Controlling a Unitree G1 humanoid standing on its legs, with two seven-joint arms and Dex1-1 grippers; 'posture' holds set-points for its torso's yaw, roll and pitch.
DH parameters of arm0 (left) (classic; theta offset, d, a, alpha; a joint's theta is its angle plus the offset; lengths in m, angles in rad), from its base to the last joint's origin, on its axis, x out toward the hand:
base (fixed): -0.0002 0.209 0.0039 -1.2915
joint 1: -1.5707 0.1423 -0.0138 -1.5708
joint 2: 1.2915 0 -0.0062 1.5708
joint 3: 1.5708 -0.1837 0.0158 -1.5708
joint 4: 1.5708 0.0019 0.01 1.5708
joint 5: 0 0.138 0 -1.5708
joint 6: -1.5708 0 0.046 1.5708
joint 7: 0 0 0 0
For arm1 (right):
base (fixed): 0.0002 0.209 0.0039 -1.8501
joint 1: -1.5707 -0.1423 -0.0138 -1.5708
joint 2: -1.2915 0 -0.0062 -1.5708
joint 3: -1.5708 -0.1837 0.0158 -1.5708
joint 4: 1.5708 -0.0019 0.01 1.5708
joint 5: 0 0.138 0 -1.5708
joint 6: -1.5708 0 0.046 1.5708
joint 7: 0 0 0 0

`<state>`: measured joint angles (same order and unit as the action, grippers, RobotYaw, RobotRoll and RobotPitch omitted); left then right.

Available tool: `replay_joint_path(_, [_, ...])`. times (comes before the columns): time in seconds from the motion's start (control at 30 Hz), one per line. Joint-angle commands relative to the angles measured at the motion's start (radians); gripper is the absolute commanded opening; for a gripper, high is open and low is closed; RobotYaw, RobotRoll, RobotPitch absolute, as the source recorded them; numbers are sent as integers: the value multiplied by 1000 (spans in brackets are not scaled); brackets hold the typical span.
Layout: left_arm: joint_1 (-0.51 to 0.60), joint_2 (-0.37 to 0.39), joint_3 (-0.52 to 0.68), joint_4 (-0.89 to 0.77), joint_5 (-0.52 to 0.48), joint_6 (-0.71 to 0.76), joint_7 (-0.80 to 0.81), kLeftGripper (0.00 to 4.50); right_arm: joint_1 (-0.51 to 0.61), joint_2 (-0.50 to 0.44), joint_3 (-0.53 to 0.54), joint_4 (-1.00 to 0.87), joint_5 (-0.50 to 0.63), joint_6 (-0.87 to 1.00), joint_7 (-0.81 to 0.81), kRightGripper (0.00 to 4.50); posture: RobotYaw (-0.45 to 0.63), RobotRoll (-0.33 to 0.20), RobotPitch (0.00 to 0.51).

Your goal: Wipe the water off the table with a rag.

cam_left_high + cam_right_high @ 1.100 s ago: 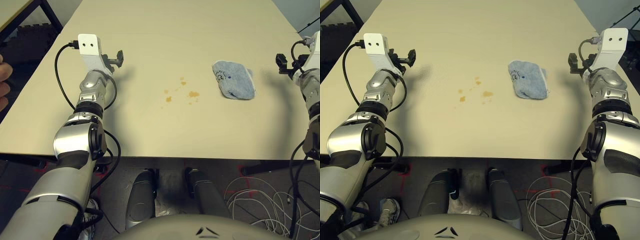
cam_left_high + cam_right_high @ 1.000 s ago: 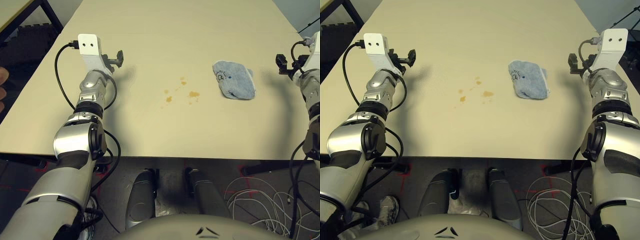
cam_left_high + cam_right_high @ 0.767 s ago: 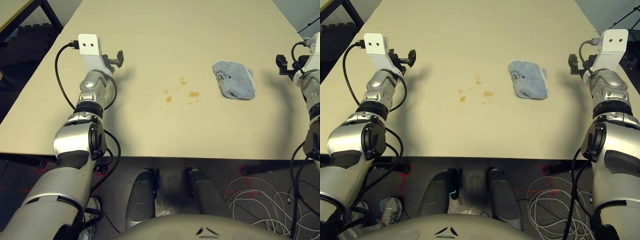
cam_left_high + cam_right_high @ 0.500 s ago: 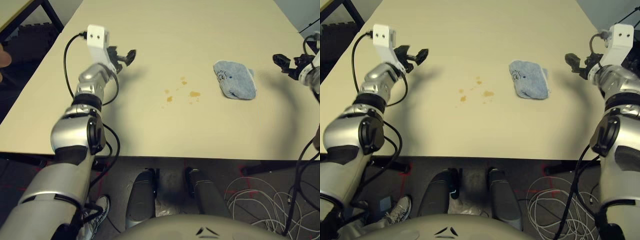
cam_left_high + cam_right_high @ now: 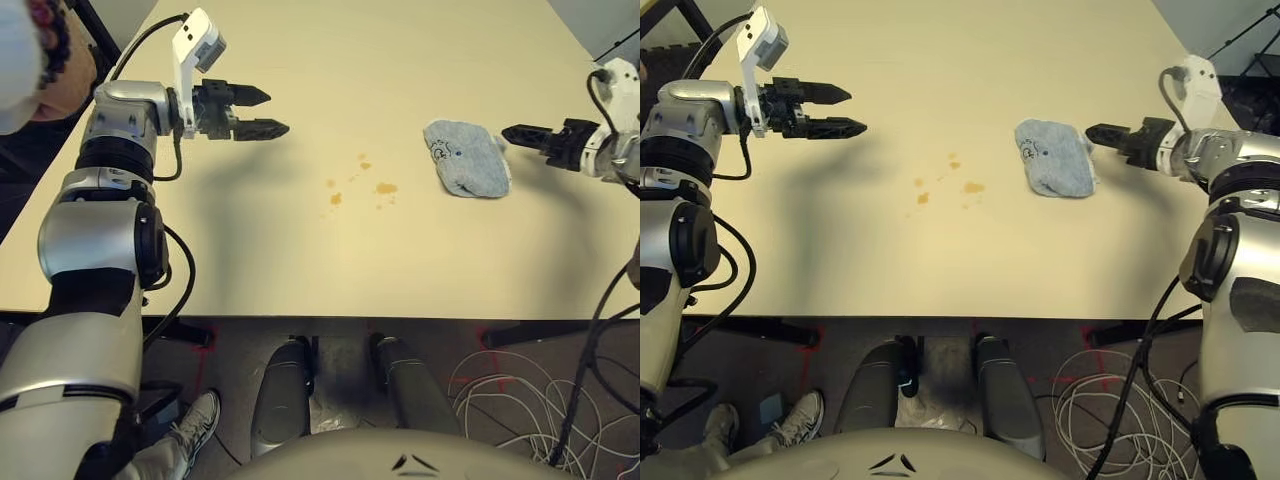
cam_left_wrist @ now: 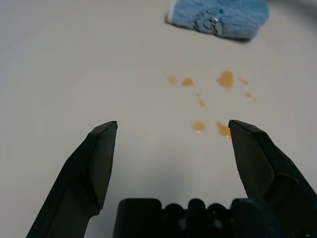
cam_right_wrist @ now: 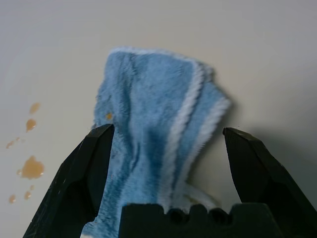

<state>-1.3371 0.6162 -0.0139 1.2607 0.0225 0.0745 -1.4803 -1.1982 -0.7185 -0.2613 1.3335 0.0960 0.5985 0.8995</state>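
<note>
The rag (image 5: 467, 157), light blue and fuzzy with a small dark mark, lies crumpled on the right part of the pale beige table (image 5: 300, 250). The water (image 5: 385, 188) is several small amber spots near the table's middle, just left of the rag. My right gripper (image 5: 507, 132) points in from the right, open, its tips just short of the rag's right edge; the right wrist view frames the rag (image 7: 158, 148) between its fingers (image 7: 94, 163). My left gripper (image 5: 276, 112) hovers open at the far left, aimed toward the spots (image 6: 225, 78).
A person (image 5: 35, 60) in a white sleeve stands at the table's far left corner, close to my left arm. White cables (image 5: 520, 400) lie on the floor below the front edge at the right. A shoe (image 5: 195, 425) is on the floor at the left.
Both wrists have turned inward, so the grippers now point across the table at each other. The right gripper has come close to the rag. The person has leaned in at the upper left.
</note>
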Motion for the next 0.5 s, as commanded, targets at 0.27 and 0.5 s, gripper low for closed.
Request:
replay_joint_path(0.27, [16,31,-35,-101,5,60,-109,4500,17,22,45,6,-24,128,84,4479,145,0,232])
replay_joint_path(0.5, [18,18,-35,-135,-7,77,-117,4500,-2,53,102,4,-53,184,133,4479,145,0,231])
